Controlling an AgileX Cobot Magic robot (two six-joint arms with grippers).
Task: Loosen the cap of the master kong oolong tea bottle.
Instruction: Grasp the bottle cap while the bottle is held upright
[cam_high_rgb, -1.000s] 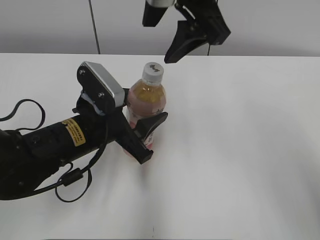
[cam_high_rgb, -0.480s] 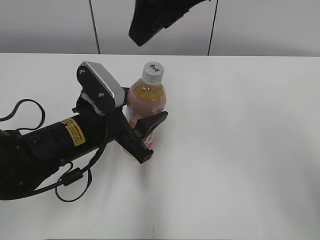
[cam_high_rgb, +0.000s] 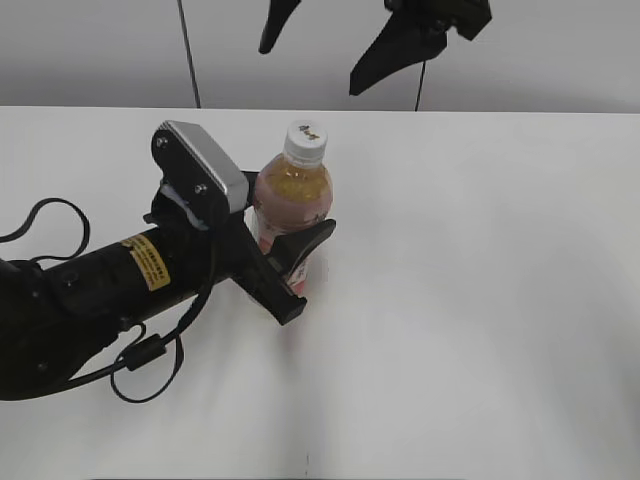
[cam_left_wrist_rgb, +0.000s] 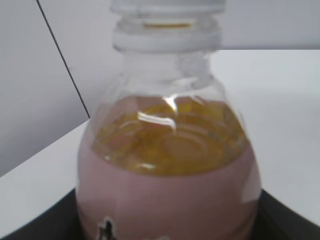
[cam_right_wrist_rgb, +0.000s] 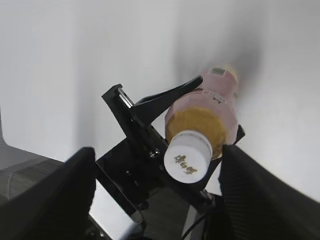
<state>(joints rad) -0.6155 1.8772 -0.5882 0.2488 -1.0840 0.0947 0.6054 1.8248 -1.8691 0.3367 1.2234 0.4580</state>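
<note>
The master kong oolong tea bottle (cam_high_rgb: 292, 195) is held upright above the white table, pinkish-amber tea inside, with the white cap (cam_high_rgb: 306, 142) on top. My left gripper (cam_high_rgb: 308, 272) is shut on the bottle's body from the left. The left wrist view shows the bottle's shoulder (cam_left_wrist_rgb: 167, 175) close up and the cap's lower edge (cam_left_wrist_rgb: 167, 5), with the jaws (cam_left_wrist_rgb: 167, 231) at the bottom corners. My right gripper (cam_high_rgb: 310, 68) hangs open above the cap without touching it. The right wrist view looks down on the cap (cam_right_wrist_rgb: 187, 156) and bottle (cam_right_wrist_rgb: 205, 115), with its open fingers (cam_right_wrist_rgb: 157, 197) on either side.
The white table (cam_high_rgb: 480, 300) stretches to the right and front of the bottle. The left arm with its cable (cam_high_rgb: 110, 290) lies across the table's left side. A grey wall (cam_high_rgb: 560, 60) stands behind the table.
My right gripper has swung about above the bottle and its fingers stand about as far apart as before. The bottle and my left gripper have not moved.
</note>
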